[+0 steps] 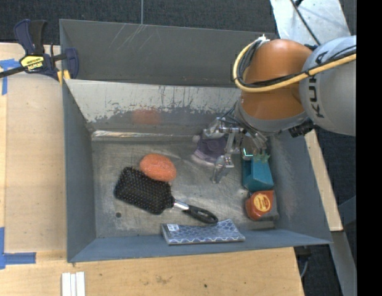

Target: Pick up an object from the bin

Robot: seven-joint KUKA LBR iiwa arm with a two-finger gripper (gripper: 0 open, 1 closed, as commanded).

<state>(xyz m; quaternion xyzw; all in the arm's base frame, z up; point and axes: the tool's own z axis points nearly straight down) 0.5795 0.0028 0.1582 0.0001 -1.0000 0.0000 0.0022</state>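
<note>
Toward the right of the bin (77,184), between a purple lump (205,152) and a teal box (260,174), the jaws hang mid-approach, their opening impossible to tell, and next must likely settle around one.

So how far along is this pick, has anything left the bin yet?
Done: nothing is out; the orange ball, black brush, blue patterned pack, teal block and round orange thing lie in the bin. In hand: the gripper hangs low by a pale purple thing at back right. Left: a clear grasp and the lift; whether it grips yet is unclear.
</note>
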